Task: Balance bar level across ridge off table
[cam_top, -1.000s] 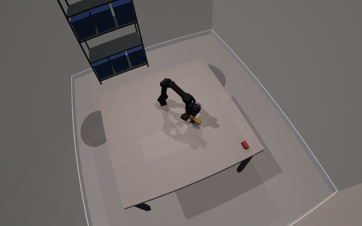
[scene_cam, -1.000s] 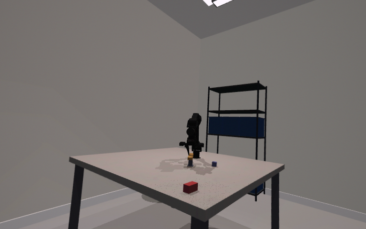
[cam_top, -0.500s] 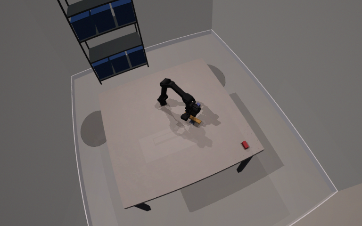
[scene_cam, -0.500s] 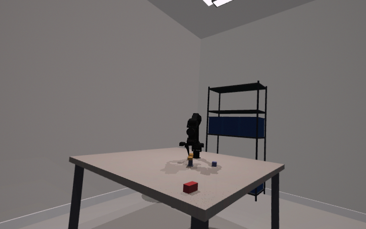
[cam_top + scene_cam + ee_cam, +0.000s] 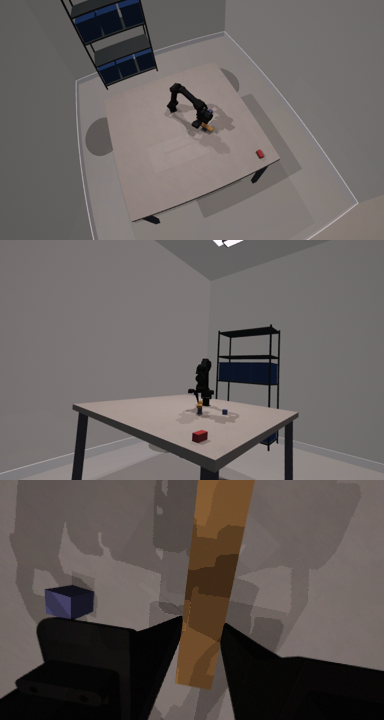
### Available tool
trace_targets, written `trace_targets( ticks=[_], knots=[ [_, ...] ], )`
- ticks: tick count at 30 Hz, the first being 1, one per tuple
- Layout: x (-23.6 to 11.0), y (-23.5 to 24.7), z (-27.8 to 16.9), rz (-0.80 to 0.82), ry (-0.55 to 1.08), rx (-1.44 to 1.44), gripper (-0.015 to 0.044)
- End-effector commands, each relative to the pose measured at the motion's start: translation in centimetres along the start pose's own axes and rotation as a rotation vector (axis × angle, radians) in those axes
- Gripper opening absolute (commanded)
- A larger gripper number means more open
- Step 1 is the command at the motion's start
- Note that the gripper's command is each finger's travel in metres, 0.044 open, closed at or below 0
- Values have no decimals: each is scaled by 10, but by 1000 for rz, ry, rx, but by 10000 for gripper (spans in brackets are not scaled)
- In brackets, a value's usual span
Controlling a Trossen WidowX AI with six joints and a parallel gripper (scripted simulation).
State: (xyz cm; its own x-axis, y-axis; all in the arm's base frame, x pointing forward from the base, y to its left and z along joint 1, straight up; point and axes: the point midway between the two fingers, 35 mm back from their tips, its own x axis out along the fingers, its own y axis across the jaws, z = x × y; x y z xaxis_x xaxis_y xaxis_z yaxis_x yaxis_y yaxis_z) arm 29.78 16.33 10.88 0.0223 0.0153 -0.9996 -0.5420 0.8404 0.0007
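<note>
Underneath, bar (image 5: 210,580) clamped in hand (image 5: 200,630) hides the ridge.

The pincer (image 5: 200,630) grips the bar (image 5: 212,580); blue cube (image 5: 69,601) left.

I count one orange bar (image 5: 212,580), one ridge (image 5: 199,410), one blue cube (image 5: 69,601), one red block (image 5: 199,435), one shelf rack (image 5: 248,358).
</note>
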Motion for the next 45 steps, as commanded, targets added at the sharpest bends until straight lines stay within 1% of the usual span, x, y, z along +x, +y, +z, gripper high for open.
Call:
trace_targets(
  ticks=[1, 45],
  knots=[
    [1, -1, 0, -3, 0, -4, 0],
    [5, -1, 0, -3, 0, -4, 0]
  ],
)
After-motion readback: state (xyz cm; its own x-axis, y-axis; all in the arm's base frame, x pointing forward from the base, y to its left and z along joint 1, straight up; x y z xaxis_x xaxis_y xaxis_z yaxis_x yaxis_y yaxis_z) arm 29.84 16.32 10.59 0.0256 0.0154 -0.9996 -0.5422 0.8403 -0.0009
